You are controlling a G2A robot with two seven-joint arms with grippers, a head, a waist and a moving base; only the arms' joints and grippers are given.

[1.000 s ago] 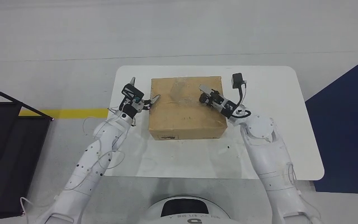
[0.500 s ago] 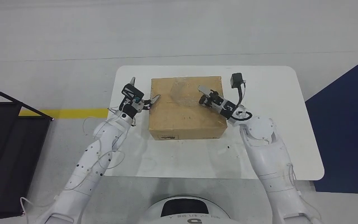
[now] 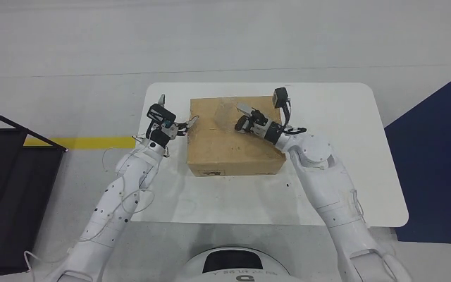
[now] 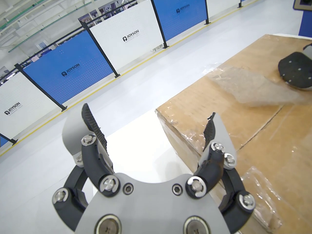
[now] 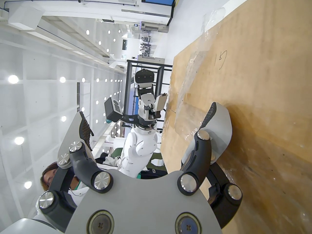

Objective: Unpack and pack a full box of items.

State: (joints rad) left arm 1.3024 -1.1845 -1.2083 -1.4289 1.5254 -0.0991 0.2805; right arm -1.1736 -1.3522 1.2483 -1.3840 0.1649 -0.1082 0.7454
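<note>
One taped cardboard box (image 3: 236, 136) sits on the bench (image 3: 338, 183), stiff and probably heavy if full, its loose clear tape (image 4: 246, 88) the likely place to pinch; left end effector (image 4: 148, 115) gapes empty at the box's left edge, right end effector (image 5: 147, 112) gapes empty over its top.

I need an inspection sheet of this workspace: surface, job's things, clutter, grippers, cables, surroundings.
Surface: white table, carrying one box.
Job's things: cardboard box, flaps shut.
Clutter: loose clear tape on the box top.
Grippers: left gripper open at the box's left edge; right gripper open over the box top.
Cables: black cable at the right wrist.
Surroundings: grey floor, yellow line, black frame, blue panel.
</note>
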